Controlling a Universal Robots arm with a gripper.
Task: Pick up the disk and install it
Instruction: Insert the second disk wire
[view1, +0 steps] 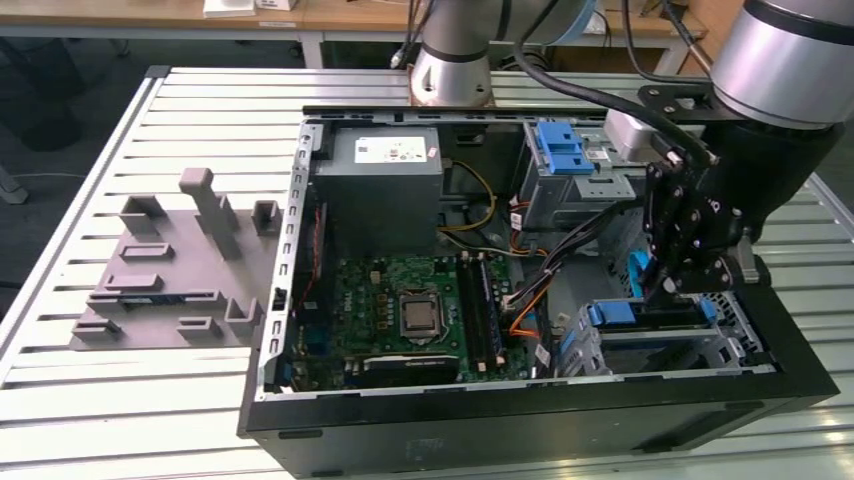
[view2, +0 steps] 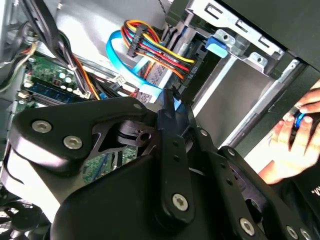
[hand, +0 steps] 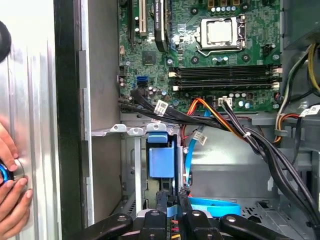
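One arm, one open tower case, and the action is all at the exterior view's lower right. The gripper (view1: 665, 290) hangs inside the computer case (view1: 534, 420), low over the drive cage (view1: 721, 345) in that corner. The disk (view1: 627, 314) sits in that cage, its blue carrier showing just beside and below the gripper. The silver drive body itself is hidden. In the first wrist view the carrier's blue tab (hand: 161, 160) stands in the metal bay, with the gripper (hand: 172, 207) right next to it. A bundle of black, orange and blue cables (hand: 235, 127) crosses just beyond. Whether the gripper is open or closed, or has hold of anything, cannot be made out from these views.

Toward the middle of the exterior frame lies the green motherboard (view1: 400, 310). The grey power supply (view1: 384, 190) with its white sticker sits above it. At the exterior view's left, a grey fixture plate (view1: 167, 290) rests on the slatted table (view1: 134, 410). A person's hand (hand: 11, 192) shows at the edge of the wrist views, holding something small and blue.
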